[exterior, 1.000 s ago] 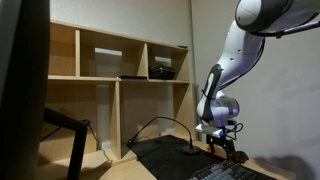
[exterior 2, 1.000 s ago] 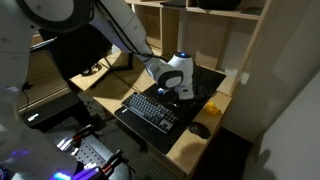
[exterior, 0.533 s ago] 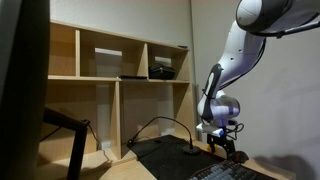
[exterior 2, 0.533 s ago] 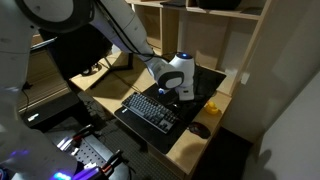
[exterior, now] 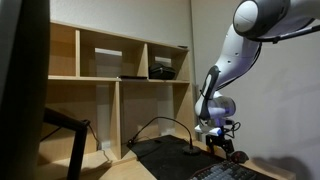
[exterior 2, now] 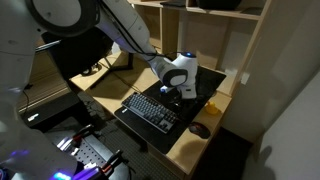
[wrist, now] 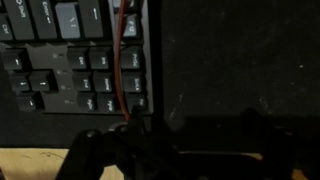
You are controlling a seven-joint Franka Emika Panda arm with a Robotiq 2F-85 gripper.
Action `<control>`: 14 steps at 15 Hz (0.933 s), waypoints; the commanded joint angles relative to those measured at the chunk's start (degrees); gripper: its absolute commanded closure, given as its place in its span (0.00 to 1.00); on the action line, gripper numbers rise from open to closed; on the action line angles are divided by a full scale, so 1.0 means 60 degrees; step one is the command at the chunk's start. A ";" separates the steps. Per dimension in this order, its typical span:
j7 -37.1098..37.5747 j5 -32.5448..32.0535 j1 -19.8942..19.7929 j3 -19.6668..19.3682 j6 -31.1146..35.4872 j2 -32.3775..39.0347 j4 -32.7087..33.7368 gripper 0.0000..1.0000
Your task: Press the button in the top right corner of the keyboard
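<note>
Keyboard (exterior 2: 150,110) lies flat on the black desk mat (exterior 2: 207,86) near mid-frame in an exterior view, long axis running 10 to 4 o'clock; the wrist view has its end block of keys (wrist: 75,60) at 10 o'clock, bare mat at 2 o'clock. Gripper (exterior 2: 170,95) hangs low just beside the keyboard's 2 o'clock end; contact with the keys can't be judged. Fingers are a dark blur at 6 o'clock in the wrist view, spread wide apart. Risks: keys are small and tightly packed, so a slight offset likely hits a neighbour or two at once; drifting past the edge would press mat only; a thin red cord (wrist: 118,60) crossing the keys could snag or get pinned under the tip. Count: one keyboard, one gripper, one mat, one red cord, one mouse (exterior 2: 200,130) at 4 o'clock of the keyboard
</note>
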 commanded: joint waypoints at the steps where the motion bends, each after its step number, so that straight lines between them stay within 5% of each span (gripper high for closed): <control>1: 0.0318 0.0050 0.0062 0.0125 -0.0302 0.1155 0.0790 0.00; 7: -0.1026 -0.0533 -0.0202 -0.0298 -0.1005 -0.1153 -0.0776 0.00; 11: -0.1847 -0.0406 -0.0518 -0.0662 0.0020 -0.2959 -0.2180 0.00; 14: -0.2460 -0.0865 -0.0727 -0.0994 -0.0751 -0.4221 -0.2673 0.00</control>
